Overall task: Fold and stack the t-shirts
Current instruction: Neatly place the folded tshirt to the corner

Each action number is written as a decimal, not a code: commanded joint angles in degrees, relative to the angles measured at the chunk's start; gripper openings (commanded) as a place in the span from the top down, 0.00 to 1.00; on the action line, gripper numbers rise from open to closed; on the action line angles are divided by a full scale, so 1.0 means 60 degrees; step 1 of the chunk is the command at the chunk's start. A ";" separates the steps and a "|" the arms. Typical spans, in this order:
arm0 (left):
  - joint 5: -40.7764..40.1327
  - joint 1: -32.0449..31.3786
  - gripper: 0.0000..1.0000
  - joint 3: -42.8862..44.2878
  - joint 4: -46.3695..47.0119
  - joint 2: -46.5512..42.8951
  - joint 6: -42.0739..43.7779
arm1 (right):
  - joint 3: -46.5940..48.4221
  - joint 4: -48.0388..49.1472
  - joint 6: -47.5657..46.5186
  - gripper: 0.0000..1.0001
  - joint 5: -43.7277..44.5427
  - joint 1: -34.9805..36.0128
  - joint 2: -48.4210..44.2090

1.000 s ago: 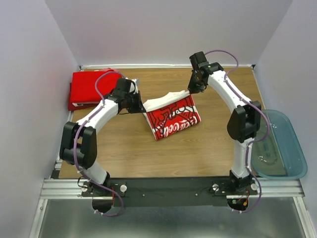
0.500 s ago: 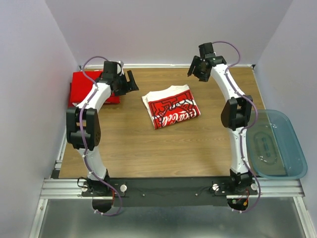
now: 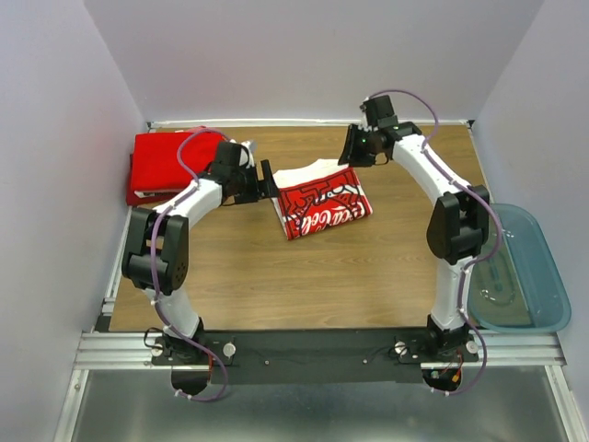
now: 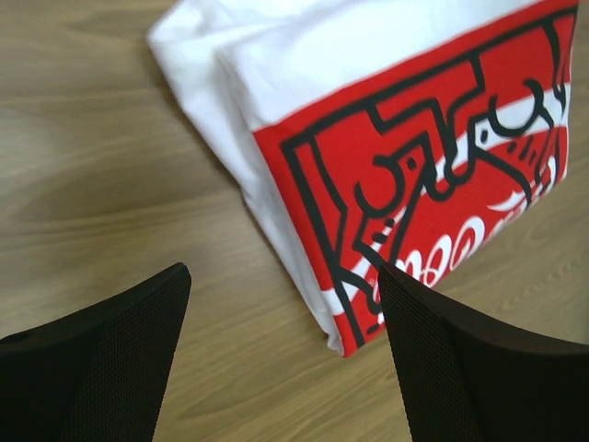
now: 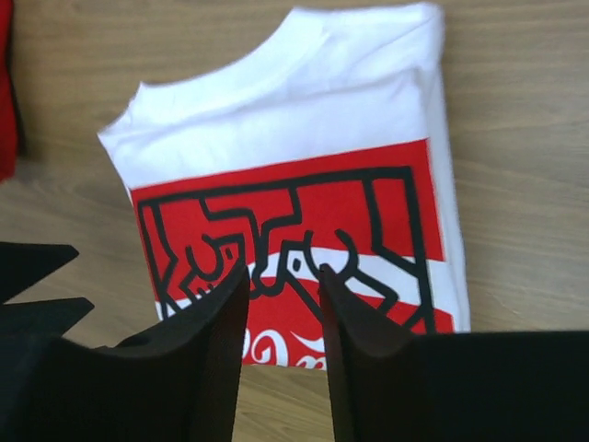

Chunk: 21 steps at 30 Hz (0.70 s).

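Note:
The white t-shirt (image 3: 322, 199) with the red Coca-Cola print lies folded on the middle of the wooden table (image 3: 276, 276). The plain red t-shirt (image 3: 166, 162) lies folded at the back left. My left gripper (image 3: 269, 180) stands wide open at the white tee's left edge, low over the wood; its view (image 4: 282, 276) shows the tee's corner (image 4: 414, 138) between and beyond the spread fingers. My right gripper (image 3: 352, 147) hovers at the tee's far right edge, jaws narrowly apart (image 5: 282, 272) with nothing between them, above the print (image 5: 304, 120).
A translucent blue tub (image 3: 515, 272) sits off the table's right side, beside the right arm. Grey walls close in the back and both sides. The red tee's edge (image 5: 5, 83) shows at the left of the right wrist view.
A second ago both grippers held the white tee lifted between them; it now lies flat and released. The left gripper swung out and back to its left edge, open. The right gripper's jaws have parted slightly.

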 commanded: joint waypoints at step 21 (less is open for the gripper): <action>-0.0023 -0.0976 0.09 -0.1834 0.2438 0.0120 -0.1965 | -0.3322 0.0955 0.0104 0.98 -0.1047 0.0721 0.0930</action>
